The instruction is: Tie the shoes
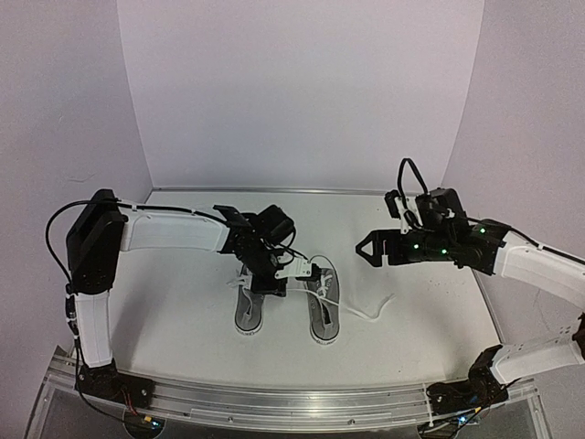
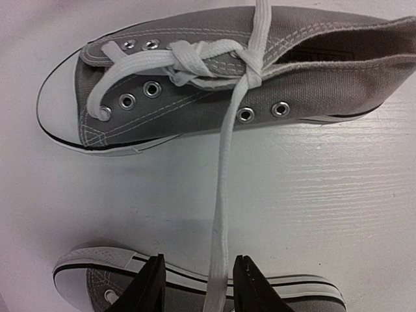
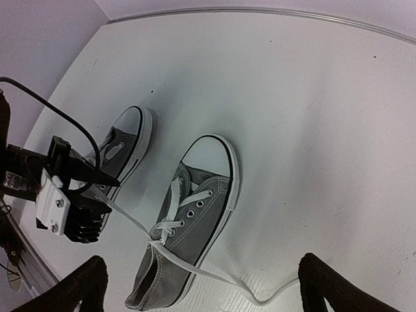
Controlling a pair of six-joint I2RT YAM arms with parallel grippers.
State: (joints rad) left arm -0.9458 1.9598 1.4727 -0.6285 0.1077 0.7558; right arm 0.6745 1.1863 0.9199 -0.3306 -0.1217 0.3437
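The left arm's fingers stand partly open astride a white lace stretched straight from the right-hand shoe, with a gap showing beside the strand. The right arm's fingers are spread wide, holding nothing, above the tabletop off to the right. There are two grey shoes side by side, the left-hand shoe just beneath the left fingers, and the other lace end trails loose across the tabletop.

Lower shoe, lower left: running off the bottom edge, partly hiding behind fingers of the left gripper; upper shoe: heel running off the right edge; lace: end leaving frame at bottom.
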